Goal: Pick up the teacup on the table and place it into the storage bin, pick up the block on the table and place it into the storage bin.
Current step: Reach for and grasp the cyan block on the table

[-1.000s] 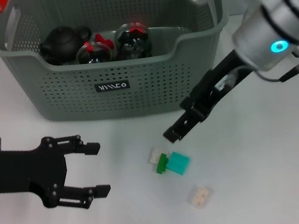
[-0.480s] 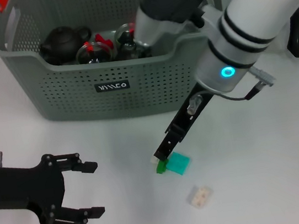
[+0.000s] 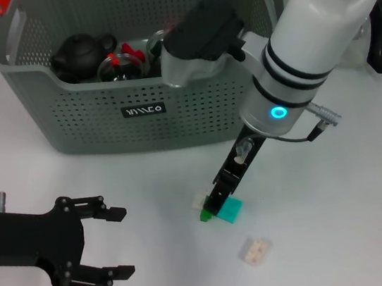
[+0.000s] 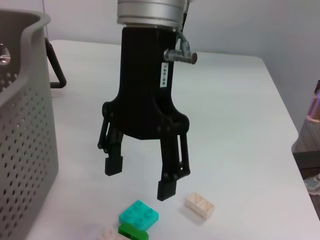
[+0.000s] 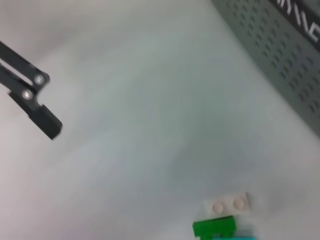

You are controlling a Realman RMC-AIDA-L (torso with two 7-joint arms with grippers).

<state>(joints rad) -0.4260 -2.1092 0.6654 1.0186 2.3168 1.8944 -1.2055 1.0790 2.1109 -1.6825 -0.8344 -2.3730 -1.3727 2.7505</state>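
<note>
A cluster of blocks lies on the white table: a teal block [image 3: 230,209] [image 4: 138,215], a green block [image 3: 205,214] [image 5: 215,227] and a small white block [image 3: 198,201] [image 5: 227,204]. My right gripper [image 3: 213,202] [image 4: 141,177] hangs open just above this cluster, fingers pointing down. The grey-green storage bin [image 3: 142,121] stands behind and holds a black teapot [image 3: 79,53] and two glass vessels with red trim [image 3: 122,65]. No teacup shows on the table. My left gripper [image 3: 120,242] rests open at the near left, empty.
A separate cream block [image 3: 254,251] [image 4: 200,205] lies nearer than the cluster. The bin wall [image 5: 280,50] rises close behind the blocks. One finger [image 5: 35,105] of the left gripper appears in the right wrist view, well away from the blocks.
My right arm has come down, bringing its open gripper to just over the block cluster. The left gripper has drifted slightly nearer and leftward.
</note>
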